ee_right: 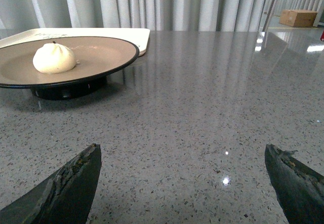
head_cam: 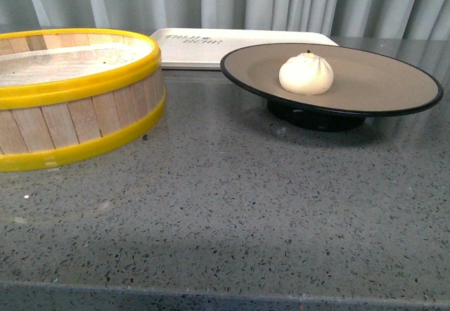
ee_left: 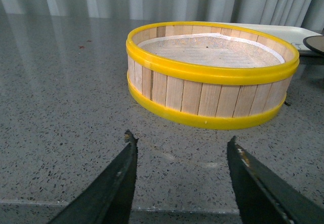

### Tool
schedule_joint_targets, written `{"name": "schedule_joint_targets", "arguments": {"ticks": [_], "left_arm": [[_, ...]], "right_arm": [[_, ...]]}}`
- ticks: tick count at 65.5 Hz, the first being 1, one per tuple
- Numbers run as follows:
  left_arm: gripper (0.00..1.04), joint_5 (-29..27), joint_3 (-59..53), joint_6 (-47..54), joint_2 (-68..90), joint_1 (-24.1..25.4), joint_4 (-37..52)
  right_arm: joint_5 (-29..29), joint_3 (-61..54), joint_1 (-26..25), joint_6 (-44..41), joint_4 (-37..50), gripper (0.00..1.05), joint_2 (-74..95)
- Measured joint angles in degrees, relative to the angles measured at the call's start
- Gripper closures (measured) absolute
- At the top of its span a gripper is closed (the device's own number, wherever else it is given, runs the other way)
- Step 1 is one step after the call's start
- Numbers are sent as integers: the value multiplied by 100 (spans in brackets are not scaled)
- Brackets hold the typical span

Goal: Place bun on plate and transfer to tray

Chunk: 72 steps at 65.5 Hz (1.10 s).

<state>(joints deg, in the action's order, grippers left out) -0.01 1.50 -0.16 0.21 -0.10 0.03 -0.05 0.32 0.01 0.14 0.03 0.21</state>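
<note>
My left gripper and right gripper gaped empty; ahead of the right, the bun sat on the plate.

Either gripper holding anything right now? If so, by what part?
Nothing held. The left gripper and right gripper are both open and empty; the bun sits on the plate.

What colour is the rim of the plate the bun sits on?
Black, around a tan inside; the plate's rim shows best in the front view.
</note>
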Motion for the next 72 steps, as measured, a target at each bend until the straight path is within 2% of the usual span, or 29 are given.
{"name": "schedule_joint_targets", "arguments": {"ticks": [5, 8, 12, 32, 34, 37, 39, 40, 43, 49, 55, 63, 72], "left_arm": [[10, 0, 0, 0, 0, -2, 0], [5, 0, 0, 4, 2, 0, 0], [7, 0, 0, 0, 0, 0, 0], [7, 0, 0, 2, 0, -2, 0], [7, 0, 0, 2, 2, -2, 0], [7, 0, 0, 2, 0, 0, 0], [7, -11, 0, 2, 2, -2, 0], [7, -13, 0, 2, 0, 0, 0], [7, 4, 0, 2, 0, -2, 0], [7, 0, 0, 2, 0, -2, 0], [7, -2, 0, 2, 0, 0, 0], [7, 0, 0, 2, 0, -2, 0], [7, 0, 0, 2, 0, -2, 0]], "right_arm": [[-2, 0, 0, 0, 0, 8, 0], [-2, 0, 0, 0, 0, 8, 0], [-2, 0, 0, 0, 0, 8, 0], [0, 0, 0, 0, 0, 8, 0], [197, 22, 57, 35, -83, 8, 57], [925, 234, 229, 125, -374, 8, 433], [1322, 376, 221, 186, -212, 8, 835], [1329, 459, 144, 219, -37, 8, 1088], [1110, 660, -127, 341, 450, 8, 1661], [186, 1215, -922, 914, 1847, 8, 3128], [-433, 1843, -1375, 1685, 2820, 8, 4518], [-863, 2675, -1436, 2892, 3204, 8, 6161], [-1224, 3462, -835, 4706, 3139, 8, 7484]]}}
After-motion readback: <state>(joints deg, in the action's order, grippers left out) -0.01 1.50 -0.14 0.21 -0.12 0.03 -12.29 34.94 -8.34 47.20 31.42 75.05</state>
